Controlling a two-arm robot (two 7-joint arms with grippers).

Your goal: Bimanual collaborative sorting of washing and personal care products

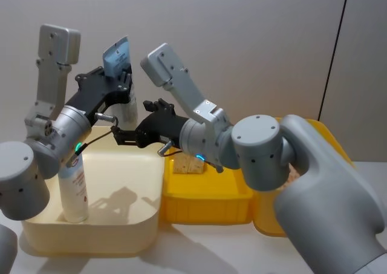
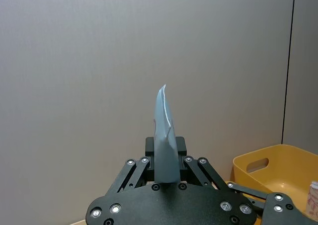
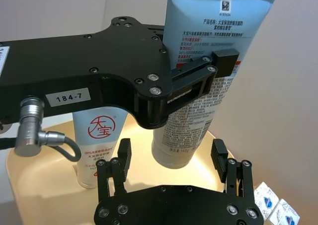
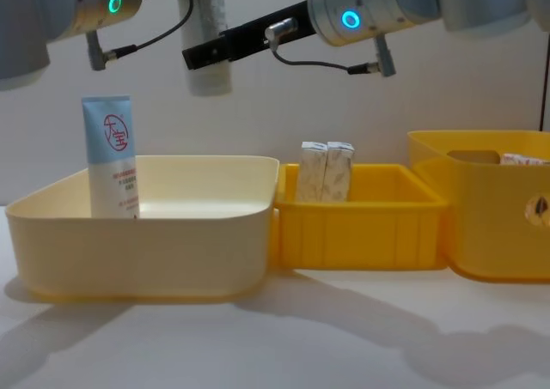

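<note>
Two cartons in chest view; left claw around tube, right claw wide.

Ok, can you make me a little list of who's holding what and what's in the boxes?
left gripper: shut on the held tube, up in the air above the cream bin
held tube: upright, flat end on top
right gripper: open, one finger on each side of the held tube's lower end, not touching it
standing tube: red circle logo, upright in the cream bin
cartons: two, white, upright side by side in the middle yellow bin
</note>
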